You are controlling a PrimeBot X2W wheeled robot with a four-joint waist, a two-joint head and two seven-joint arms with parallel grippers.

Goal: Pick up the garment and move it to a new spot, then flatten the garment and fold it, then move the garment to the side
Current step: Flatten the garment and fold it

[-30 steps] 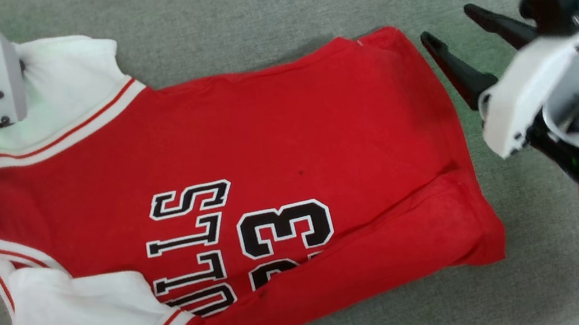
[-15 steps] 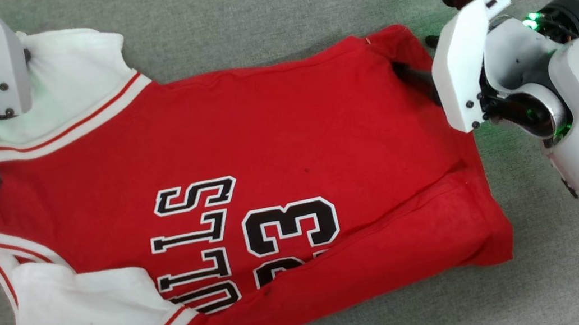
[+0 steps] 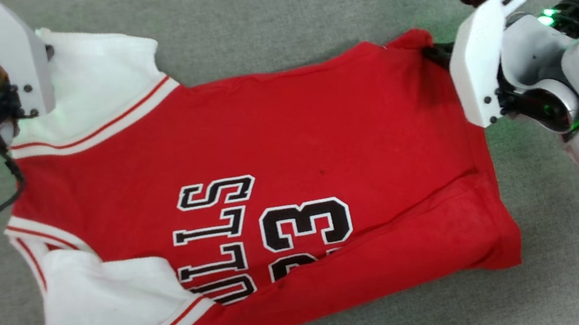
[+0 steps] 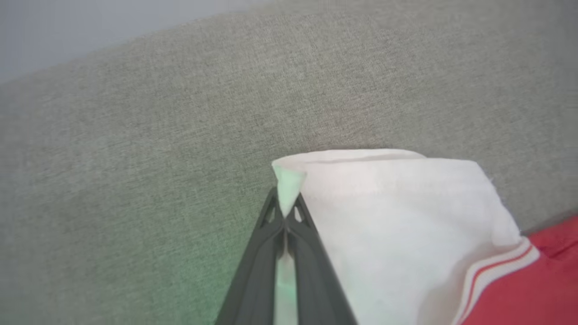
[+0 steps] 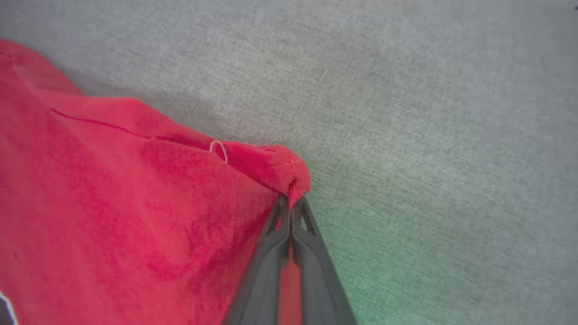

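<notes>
Red garment (image 3: 287, 146) on grey surface (image 3: 268, 12), corners pinched by left gripper (image 4: 285, 207), right gripper (image 5: 291, 204)

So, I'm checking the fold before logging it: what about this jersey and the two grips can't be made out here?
- Head view: a folded red flap and the white sleeve cover part of the chest lettering on the jersey.
- Head view: that sleeve runs off the bottom edge.
- Head view: white wrist housings hide most of the jaws of the left gripper and right gripper.
- Wrist views: cloth layers in each pinch, too fine to count.
</notes>
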